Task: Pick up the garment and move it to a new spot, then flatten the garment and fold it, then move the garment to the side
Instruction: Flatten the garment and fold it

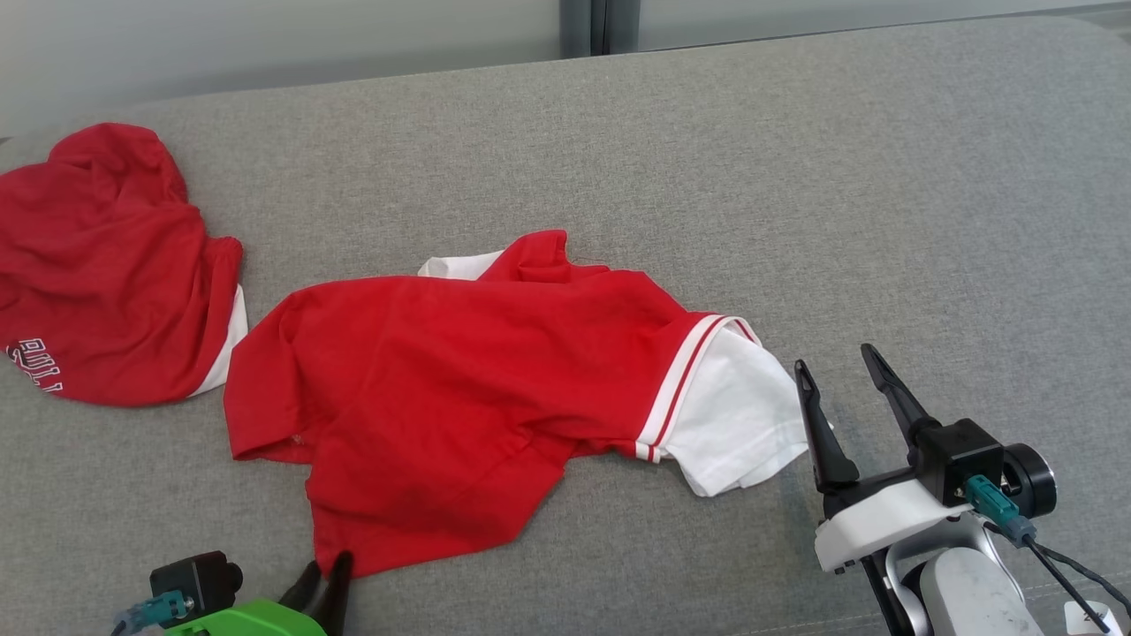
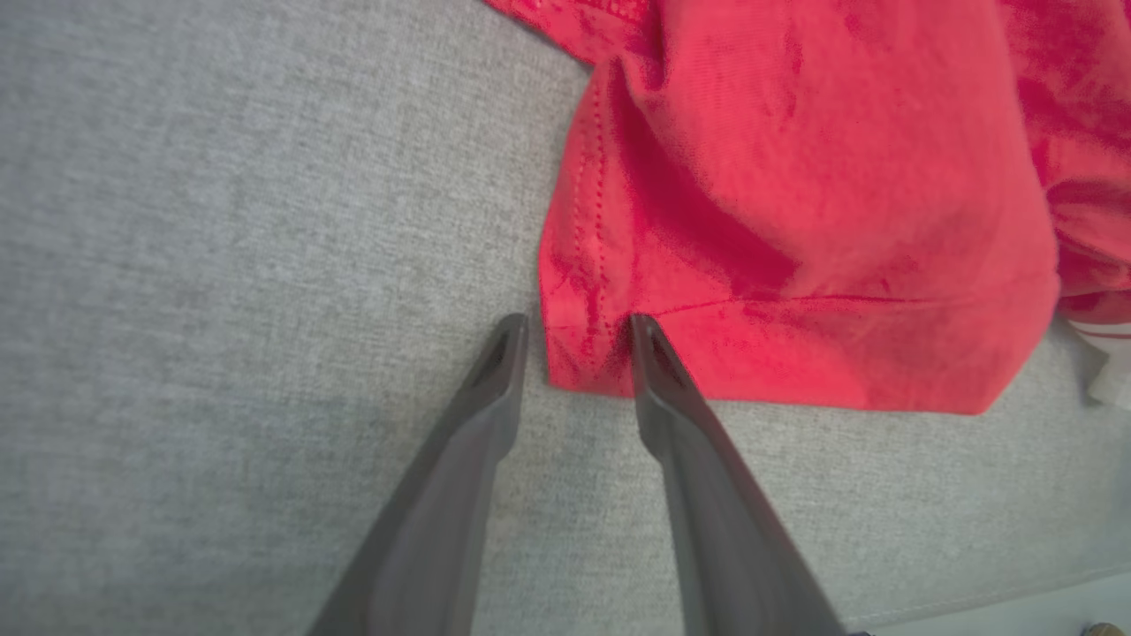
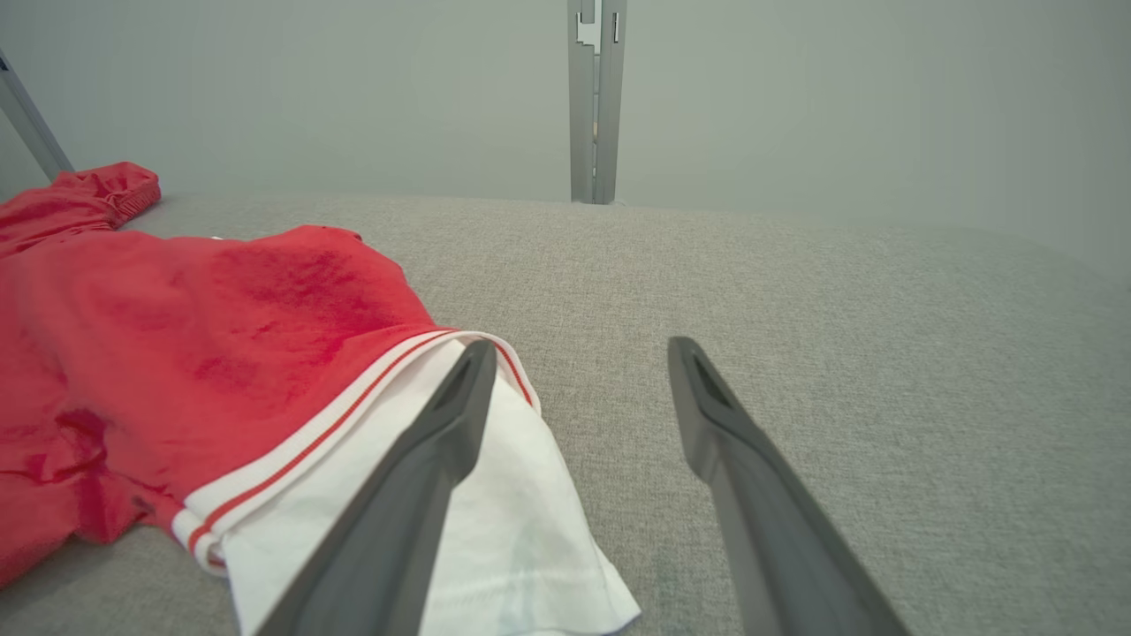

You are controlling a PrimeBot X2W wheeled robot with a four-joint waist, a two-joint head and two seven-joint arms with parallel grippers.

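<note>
The garment (image 1: 459,380), a red shirt with white sleeves and striped trim, lies crumpled in the middle of the grey cushion (image 1: 751,159). My left gripper (image 1: 329,570) is at its near hem. In the left wrist view the gripper (image 2: 579,327) stands open, its two fingers straddling the red hem corner (image 2: 574,353) on the fabric. My right gripper (image 1: 834,358) is open just right of the white sleeve (image 1: 733,415). In the right wrist view its left finger (image 3: 442,424) overlaps the sleeve (image 3: 495,530) and the gap of the gripper (image 3: 581,346) shows part of the sleeve and cushion.
A second red garment (image 1: 106,274) with white lettering lies bunched at the far left. The grey cushion stretches bare to the right and back. A pale wall with a metal post (image 3: 596,97) stands behind it.
</note>
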